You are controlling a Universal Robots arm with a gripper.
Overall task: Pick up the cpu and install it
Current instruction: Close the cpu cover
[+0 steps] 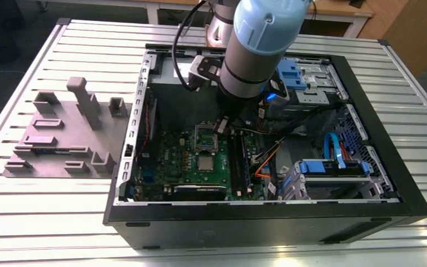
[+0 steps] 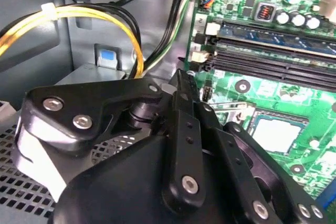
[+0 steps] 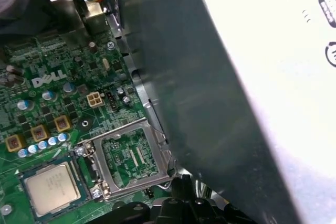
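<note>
Pincer: black linkage body [image 2: 181, 145] close to the lens in the second wrist view, the two fingers pressed together with nothing between them; its tip [image 3: 184, 182] pokes in at the edge of the first wrist view.
Hidden: in the exterior view the arm [image 1: 262, 41] covers its own pincer and the case interior behind it; the pincer's lower body runs out of the second wrist view.
Chip: small silver square with a pale rim, seated flat in the board socket [image 3: 51, 187]; also seen in the second wrist view [image 2: 275, 132] and the exterior view [image 1: 207, 163].
Chip to pincer: apart, no contact; the chip lies beside and below the pincer tip, with the lifted socket frame [image 3: 131, 158] between them in the first wrist view.
Board: green, flat on the case floor [image 1: 191, 167]; memory slots [image 2: 273, 51] run beyond the chip.
Cables: yellow and black bundle [image 2: 79, 17] against the grey wall.
Grey box: large, white label, partly cut off [image 3: 273, 77].
Case: black, lying open on the slatted table [image 1: 391, 183].
Grey fixture: on the table toward the exterior view's left [image 1: 69, 133].
</note>
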